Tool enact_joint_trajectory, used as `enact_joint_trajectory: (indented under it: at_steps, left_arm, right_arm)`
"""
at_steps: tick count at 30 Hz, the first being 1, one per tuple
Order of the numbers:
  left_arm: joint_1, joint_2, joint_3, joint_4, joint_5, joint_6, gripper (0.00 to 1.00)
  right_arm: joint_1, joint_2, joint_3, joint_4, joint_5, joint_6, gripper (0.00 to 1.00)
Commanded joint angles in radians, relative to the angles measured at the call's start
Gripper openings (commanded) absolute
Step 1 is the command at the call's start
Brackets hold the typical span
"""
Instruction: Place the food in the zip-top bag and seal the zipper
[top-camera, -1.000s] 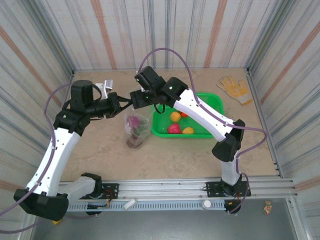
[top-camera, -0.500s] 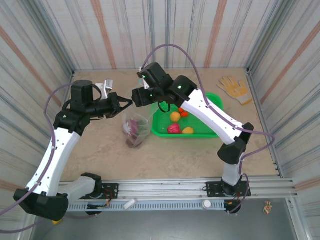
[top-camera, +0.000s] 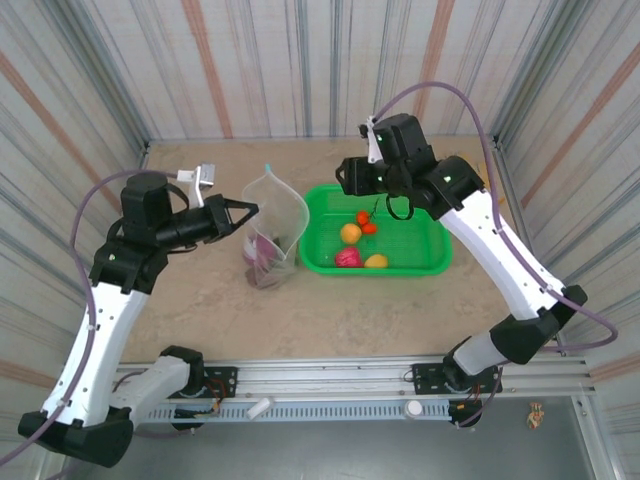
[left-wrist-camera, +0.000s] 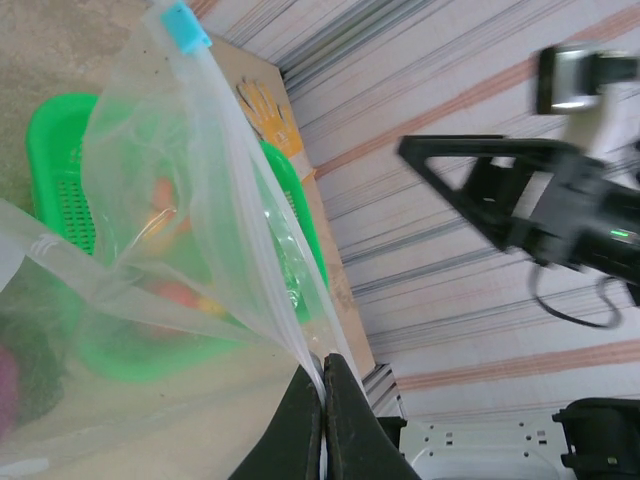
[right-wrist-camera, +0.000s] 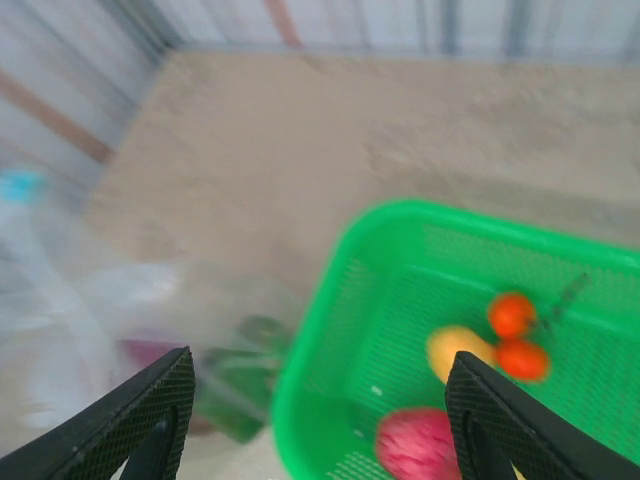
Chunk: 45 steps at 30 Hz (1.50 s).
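Fabric curtains with rusty stripes box in a beige, speckled tabletop, and open floor runs across the lower half of the overhead view, down to the aluminium rail. Upper right corner, a yellow glove lies flat, mostly hidden under the right arm. Centre frame, the green mesh basket holds an orange fruit, tiny red tomatoes, a pink-red piece and a yellow piece. Just beside its left wall stands the zip-top bag, clear and crinkly, mouth up, with a purple piece and a dark green piece low inside. Left gripper reaches in from the left, fingers clamped tight on the bag's rim; its wrist view shows the zipper as a thin strip climbing to a blue slider. Right gripper hovers over the basket's upper-left corner, fingers spread wide, nothing between them
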Motion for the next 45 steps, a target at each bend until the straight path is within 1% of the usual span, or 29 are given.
enact_joint_trajectory:
  at_steps: [1,4,9,13,19,23,32,35,40,45]
  left_arm:
    - [0.010,-0.003,-0.061,0.026,0.023,0.020,0.00]
    - [0.009,-0.005,-0.080,0.032,0.027,0.009,0.00]
    - [0.010,0.008,-0.079,0.025,0.022,0.011,0.00]
    - [0.008,0.015,-0.080,0.025,0.022,0.011,0.00]
    - [0.006,0.017,-0.078,0.018,0.022,0.014,0.00]
    - [0.006,0.012,-0.065,-0.002,0.017,0.026,0.00]
    - [0.006,0.024,-0.062,0.007,0.023,0.016,0.00]
    - [0.005,0.026,-0.056,0.008,0.023,0.017,0.00]
    - [0.005,0.023,-0.047,-0.004,0.022,0.020,0.00]
    - [0.005,0.025,-0.039,-0.009,0.017,0.023,0.00]
  right_arm:
    - [-0.036,0.026,-0.144,0.002,-0.019,0.033,0.68]
    - [-0.043,0.040,-0.252,0.042,-0.051,0.036,0.72]
    - [-0.049,0.117,-0.348,0.066,-0.116,0.035,0.79]
    - [-0.045,0.180,-0.387,0.110,-0.172,0.049,0.84]
    - [-0.029,0.275,-0.384,0.142,-0.196,0.059,0.85]
    - [-0.012,0.322,-0.400,0.139,-0.193,0.055,0.84]
    - [-0.007,0.363,-0.445,0.163,-0.190,0.049,0.83]
    - [-0.010,0.370,-0.452,0.168,-0.189,0.046,0.78]
    - [-0.033,0.311,-0.459,0.176,-0.160,0.048,0.65]
    - [-0.054,0.200,-0.413,0.131,-0.139,0.033,0.63]
